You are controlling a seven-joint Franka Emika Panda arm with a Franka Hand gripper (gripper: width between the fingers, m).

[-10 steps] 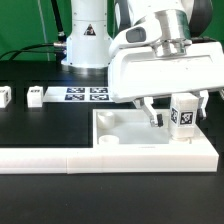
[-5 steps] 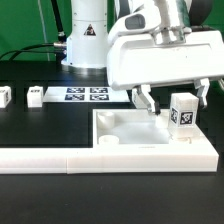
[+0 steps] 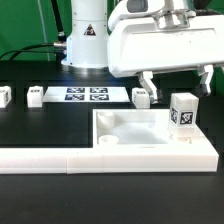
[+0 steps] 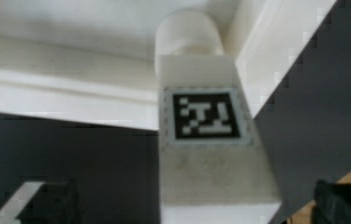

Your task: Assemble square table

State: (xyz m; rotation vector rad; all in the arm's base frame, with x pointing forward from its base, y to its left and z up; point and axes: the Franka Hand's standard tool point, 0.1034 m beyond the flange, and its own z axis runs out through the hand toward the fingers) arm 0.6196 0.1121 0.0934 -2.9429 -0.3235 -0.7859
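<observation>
One leg stands upright in the tabletop's near corner, on the exterior view's right. I see my gripper just above it, jaws spread wide, gripping nothing. Another leg lies well left.

The white arm reaches down from the exterior view's top right; its hand hangs with both fingers spread wide, pointing downward, holding nothing
</observation>
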